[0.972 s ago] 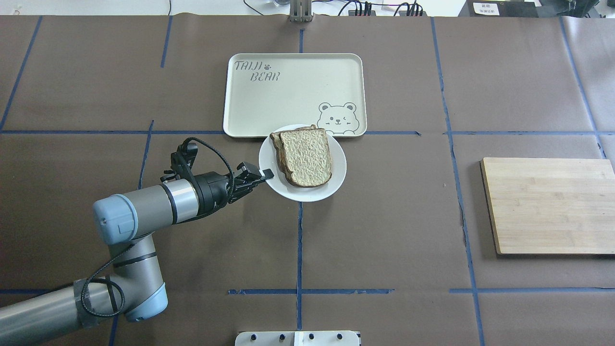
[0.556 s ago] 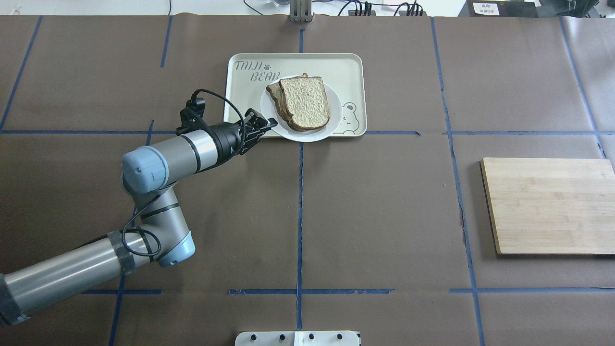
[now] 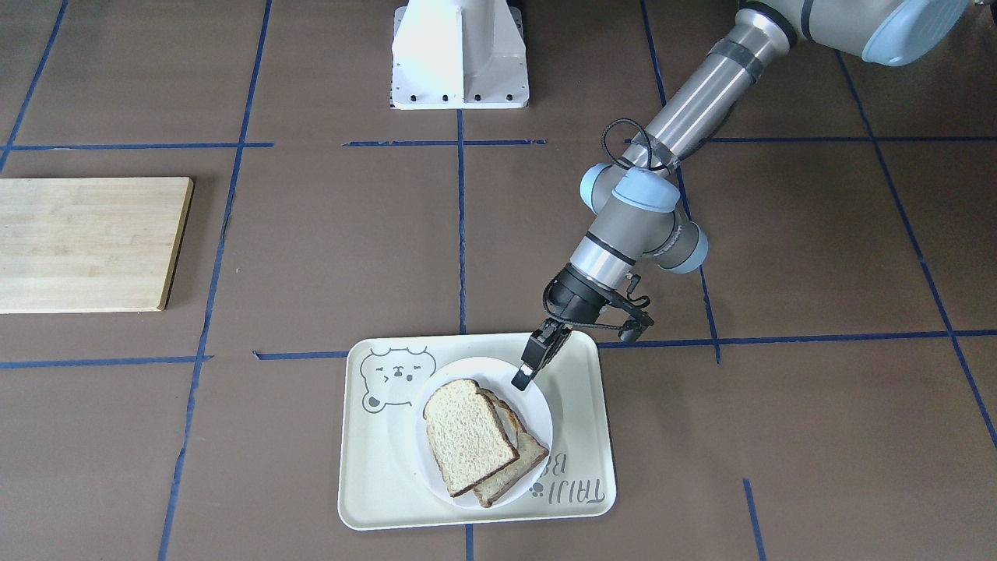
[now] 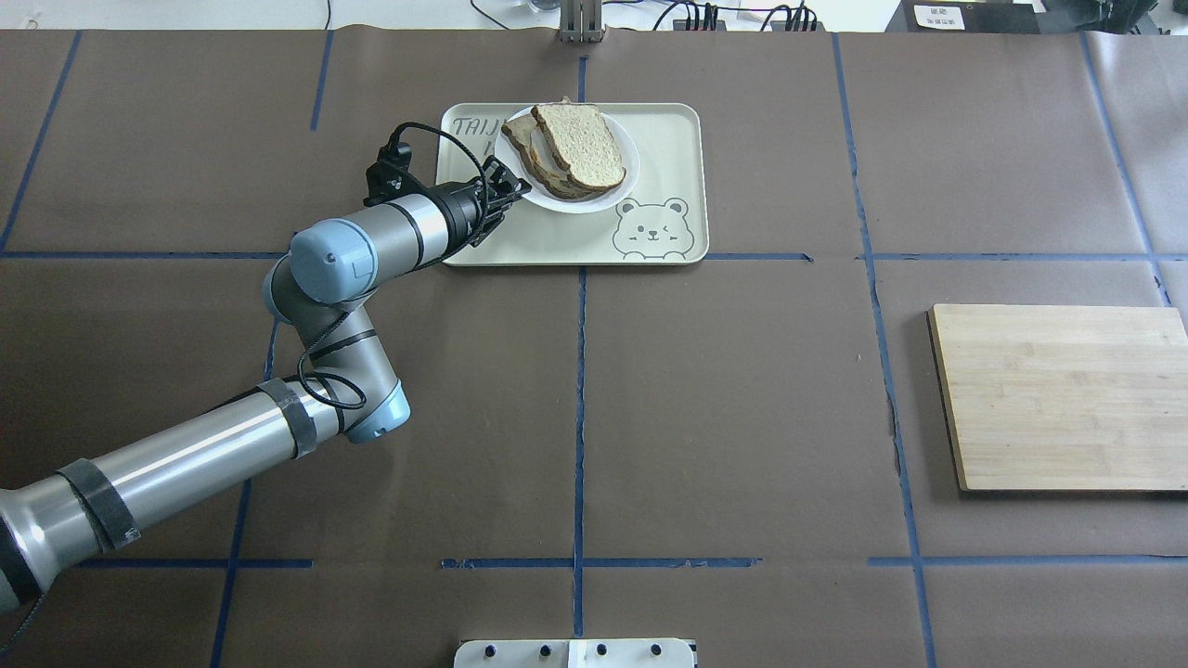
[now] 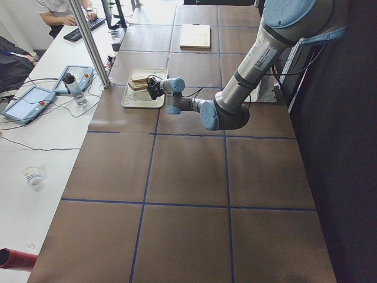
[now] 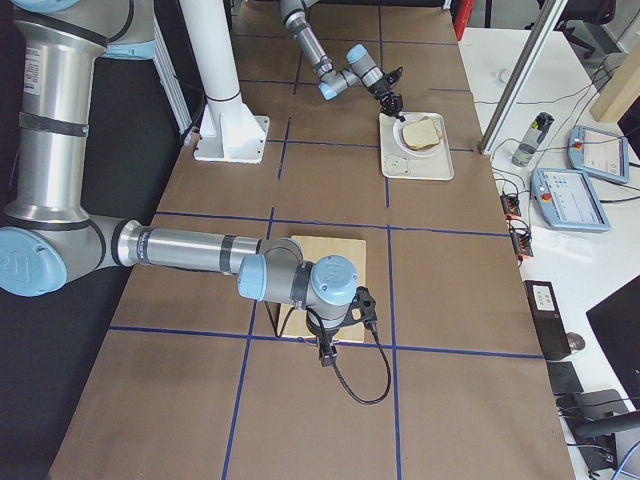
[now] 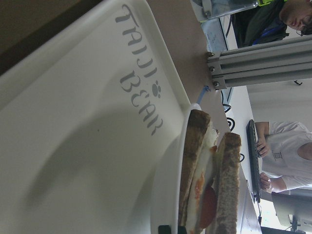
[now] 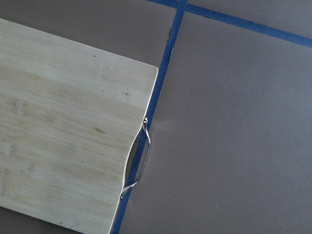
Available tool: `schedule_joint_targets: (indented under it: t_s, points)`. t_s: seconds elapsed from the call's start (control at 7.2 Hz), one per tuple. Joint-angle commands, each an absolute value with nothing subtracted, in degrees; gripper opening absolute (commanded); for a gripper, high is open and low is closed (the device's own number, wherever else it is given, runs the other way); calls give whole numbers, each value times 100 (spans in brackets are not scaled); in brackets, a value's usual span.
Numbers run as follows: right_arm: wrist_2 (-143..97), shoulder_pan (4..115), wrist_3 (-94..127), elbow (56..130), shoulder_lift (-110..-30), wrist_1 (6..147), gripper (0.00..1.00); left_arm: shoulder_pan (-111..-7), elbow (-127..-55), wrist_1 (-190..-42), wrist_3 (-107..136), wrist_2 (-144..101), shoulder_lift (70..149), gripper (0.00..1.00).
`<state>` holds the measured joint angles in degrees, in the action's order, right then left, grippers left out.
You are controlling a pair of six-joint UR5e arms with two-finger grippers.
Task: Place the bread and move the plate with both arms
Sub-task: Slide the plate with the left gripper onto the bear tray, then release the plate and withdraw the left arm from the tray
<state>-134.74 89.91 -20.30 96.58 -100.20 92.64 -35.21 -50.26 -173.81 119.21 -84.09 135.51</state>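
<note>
The white plate [image 4: 575, 204] is over the far left part of the cream bear tray [image 4: 668, 148]; I cannot tell whether it rests on the tray. The plain bread [image 4: 577, 141] lies on top of a second slice on the plate. In the left wrist view the bread [image 7: 228, 180] sits above egg and a red filling. My left gripper [image 4: 512, 191] is shut on the plate's near-left rim, which also shows in the front view [image 3: 522, 378]. My right gripper [image 6: 326, 352] hangs over the near corner of the wooden board; I cannot tell if it is open or shut.
A wooden cutting board [image 4: 1063, 397] lies at the table's right and fills the left of the right wrist view [image 8: 63, 136]. The tray [image 3: 374, 475] sits at the table's far middle. An aluminium post [image 4: 581, 20] stands just behind the tray.
My left gripper has carried the plate with the bread away from the robot, from the table in front of the tray to over the tray's far left part. The arm has stretched out.
</note>
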Motion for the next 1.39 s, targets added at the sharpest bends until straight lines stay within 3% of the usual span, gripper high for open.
schedule_joint_targets:
  t_s: [0.0, 0.14, 0.28, 0.56, 0.97, 1.25]
  points:
    - [-13474, 8991, -2030, 9650, -10020, 9264, 100, -3516, -4887, -17394, 11918, -8429, 13614, 30]
    - [-13474, 8991, -2030, 9650, -10020, 9264, 100, -3516, -4922, -17394, 11901, -8455, 13606, 76]
    - [-13474, 8991, -2030, 9650, -10020, 9264, 100, -3524, -4983, -17385, 11857, -8490, 13553, 100]
    - [-13508, 8991, -2030, 9650, -10020, 9264, 100, -3655, -5472, -17019, 11332, -9171, 13265, 100]
    - [-13518, 8991, -2030, 9703, -10037, 9255, 100, -3850, -7972, -14442, 9931, -10245, 12237, 100]
    - [-13509, 8991, -2030, 9694, -10037, 9264, 100, -4024, -9415, -12115, 8333, -10965, 11963, 100]
